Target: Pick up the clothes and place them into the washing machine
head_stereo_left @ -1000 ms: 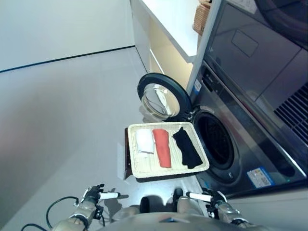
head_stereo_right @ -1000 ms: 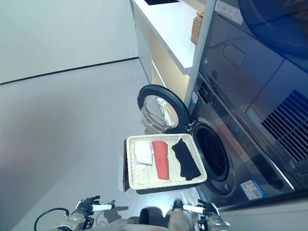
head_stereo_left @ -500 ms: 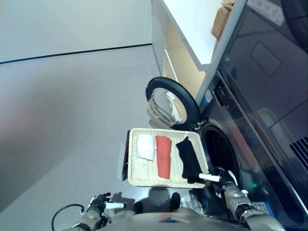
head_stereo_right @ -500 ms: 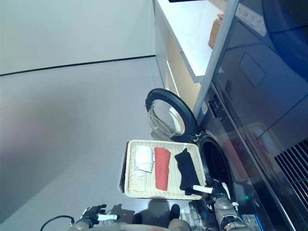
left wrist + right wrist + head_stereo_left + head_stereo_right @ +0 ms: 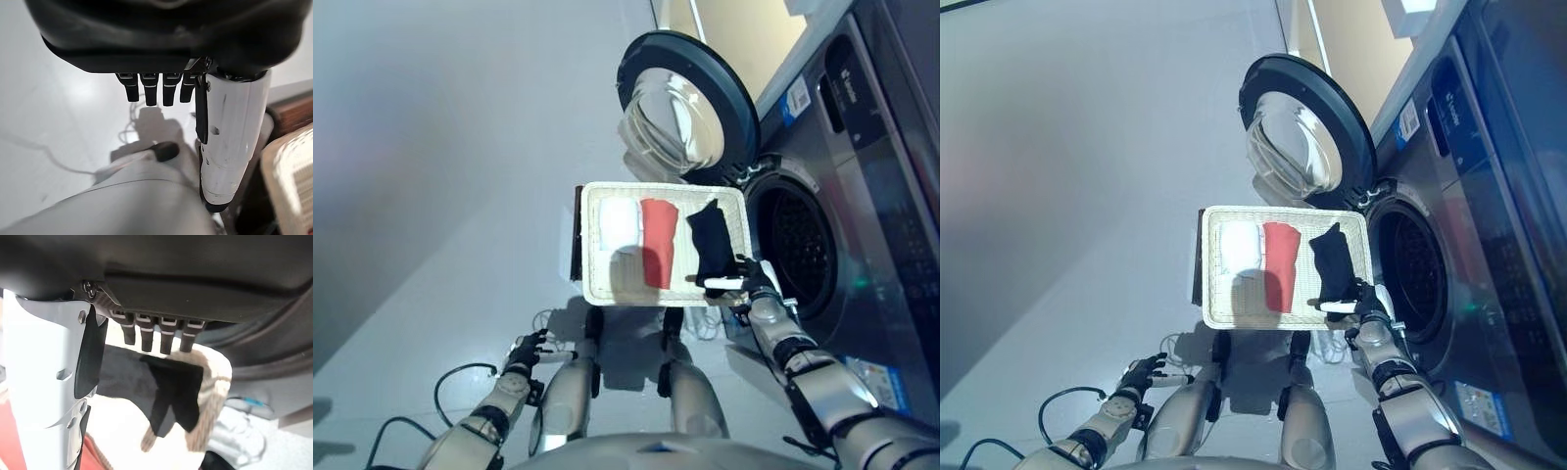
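A shallow wicker basket (image 5: 592,294) rests on a dark brown box (image 5: 575,245) in front of the washing machine's open drum (image 5: 798,250). In it lie a white cloth (image 5: 619,223), a red cloth (image 5: 658,253) and a black cloth (image 5: 710,245) side by side. My right hand (image 5: 756,289) is at the basket's near right corner, by the black cloth's near end. In the right wrist view its fingers (image 5: 156,338) are straight over the black cloth (image 5: 171,387), holding nothing. My left hand (image 5: 527,350) hangs low to the left, open and empty.
The machine's round door (image 5: 685,108) stands swung open behind the basket. The machine's dark front (image 5: 881,225) runs along the right. Grey floor (image 5: 431,176) spreads to the left. The left wrist view shows the basket's edge (image 5: 288,171).
The camera has tilted down and closer. My right hand has moved forward from beside me to the basket's near right corner at the black cloth. My left hand stays low.
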Robot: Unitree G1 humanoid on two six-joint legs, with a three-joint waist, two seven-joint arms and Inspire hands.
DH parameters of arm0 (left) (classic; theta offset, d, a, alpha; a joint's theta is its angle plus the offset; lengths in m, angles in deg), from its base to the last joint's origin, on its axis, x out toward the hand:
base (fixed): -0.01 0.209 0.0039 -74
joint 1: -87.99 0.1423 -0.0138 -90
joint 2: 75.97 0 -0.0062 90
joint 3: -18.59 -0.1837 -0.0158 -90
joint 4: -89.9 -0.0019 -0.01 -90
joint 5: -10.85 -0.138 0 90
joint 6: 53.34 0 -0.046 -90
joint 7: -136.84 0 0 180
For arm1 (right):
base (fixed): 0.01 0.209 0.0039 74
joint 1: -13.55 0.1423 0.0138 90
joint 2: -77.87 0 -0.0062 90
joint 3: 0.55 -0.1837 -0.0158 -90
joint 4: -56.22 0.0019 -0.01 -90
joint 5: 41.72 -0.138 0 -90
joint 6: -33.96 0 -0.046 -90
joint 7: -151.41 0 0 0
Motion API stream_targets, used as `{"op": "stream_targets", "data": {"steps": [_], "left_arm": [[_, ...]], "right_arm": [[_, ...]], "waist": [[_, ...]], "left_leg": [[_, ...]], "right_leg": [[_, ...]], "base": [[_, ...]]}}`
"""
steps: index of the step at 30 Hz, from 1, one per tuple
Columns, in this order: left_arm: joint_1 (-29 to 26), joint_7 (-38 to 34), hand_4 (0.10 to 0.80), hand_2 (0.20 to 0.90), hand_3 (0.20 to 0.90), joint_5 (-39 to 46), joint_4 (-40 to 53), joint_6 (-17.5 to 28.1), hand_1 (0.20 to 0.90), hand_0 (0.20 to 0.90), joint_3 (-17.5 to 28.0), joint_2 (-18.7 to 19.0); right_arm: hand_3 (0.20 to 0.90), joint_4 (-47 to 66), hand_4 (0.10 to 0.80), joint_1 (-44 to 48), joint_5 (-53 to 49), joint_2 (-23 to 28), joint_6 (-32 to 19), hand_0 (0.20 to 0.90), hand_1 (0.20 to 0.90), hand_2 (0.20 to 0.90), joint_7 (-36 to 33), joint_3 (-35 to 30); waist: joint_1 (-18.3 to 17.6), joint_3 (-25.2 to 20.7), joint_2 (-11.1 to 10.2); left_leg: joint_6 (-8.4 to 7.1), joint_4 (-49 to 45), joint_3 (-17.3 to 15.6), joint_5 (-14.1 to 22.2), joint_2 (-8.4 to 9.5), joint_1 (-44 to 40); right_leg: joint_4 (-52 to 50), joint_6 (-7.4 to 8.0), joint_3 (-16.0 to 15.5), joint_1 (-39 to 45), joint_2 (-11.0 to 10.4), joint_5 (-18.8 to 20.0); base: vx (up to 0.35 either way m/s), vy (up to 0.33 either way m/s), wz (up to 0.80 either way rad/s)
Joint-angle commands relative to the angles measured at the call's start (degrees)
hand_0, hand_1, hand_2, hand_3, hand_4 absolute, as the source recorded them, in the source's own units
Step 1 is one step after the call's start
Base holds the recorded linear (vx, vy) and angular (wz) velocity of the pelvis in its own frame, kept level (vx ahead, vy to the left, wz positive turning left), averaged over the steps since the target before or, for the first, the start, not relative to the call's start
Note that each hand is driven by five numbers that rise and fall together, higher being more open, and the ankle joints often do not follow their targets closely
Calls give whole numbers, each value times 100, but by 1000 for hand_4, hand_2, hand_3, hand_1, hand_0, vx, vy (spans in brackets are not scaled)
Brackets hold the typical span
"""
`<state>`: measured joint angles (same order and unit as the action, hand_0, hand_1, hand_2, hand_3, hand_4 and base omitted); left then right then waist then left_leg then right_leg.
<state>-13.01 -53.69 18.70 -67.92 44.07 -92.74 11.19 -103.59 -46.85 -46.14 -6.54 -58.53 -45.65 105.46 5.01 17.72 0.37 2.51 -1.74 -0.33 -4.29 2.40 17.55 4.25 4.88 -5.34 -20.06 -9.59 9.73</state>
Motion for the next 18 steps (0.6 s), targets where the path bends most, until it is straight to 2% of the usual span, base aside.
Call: {"op": "stream_targets", "data": {"steps": [1, 2, 4, 9, 18], "left_arm": [[-181, -387, 800, 900, 900, 90, -60, 209, 900, 900, 14, 129], [-242, -528, 800, 900, 900, 265, -8, 261, 900, 900, 120, 249], [-255, -561, 800, 900, 900, 327, 8, 285, 900, 900, 148, 265], [-282, -674, 800, 900, 900, 590, 152, 380, 900, 900, 130, 164], [-251, -573, 800, 900, 900, 1026, 711, 502, 900, 900, -124, 32]], "right_arm": [[900, -99, 800, 809, 370, 541, -67, 900, 900, 900, -485, 249], [900, -207, 800, 1253, 580, 626, 3, 900, 900, 900, -673, 402], [900, -279, 800, 1352, 624, 666, 27, 900, 900, 900, -723, 432], [900, -472, 800, 1958, 969, 952, 157, 900, 900, 900, -1217, 533], [900, -772, 800, 2643, 1151, 1342, 258, 900, 900, 900, -1340, 826]], "waist": [[231, -25, 102], [329, 88, 113], [339, 123, 115], [355, 302, 303], [410, 402, 477]], "left_leg": [[-352, -79, 130, -164, -149, 400], [-362, -127, 9, -174, -170, 516], [-370, -169, -33, -186, -168, 574], [-370, -503, 50, -90, -115, 909], [-380, -725, 132, -40, -67, 1331]], "right_leg": [[-802, 137, 91, 62, 13, -253], [-877, 159, -79, -122, -6, -147], [-863, 159, -100, -157, -5, -116], [-1003, 114, -172, -399, -12, -196], [-1323, 74, -208, -827, 30, -366]], "base": [[-60, 102, -40], [-60, 102, -24], [6, 23, -32], [22, 3, 3], [0, -1, 4]]}}
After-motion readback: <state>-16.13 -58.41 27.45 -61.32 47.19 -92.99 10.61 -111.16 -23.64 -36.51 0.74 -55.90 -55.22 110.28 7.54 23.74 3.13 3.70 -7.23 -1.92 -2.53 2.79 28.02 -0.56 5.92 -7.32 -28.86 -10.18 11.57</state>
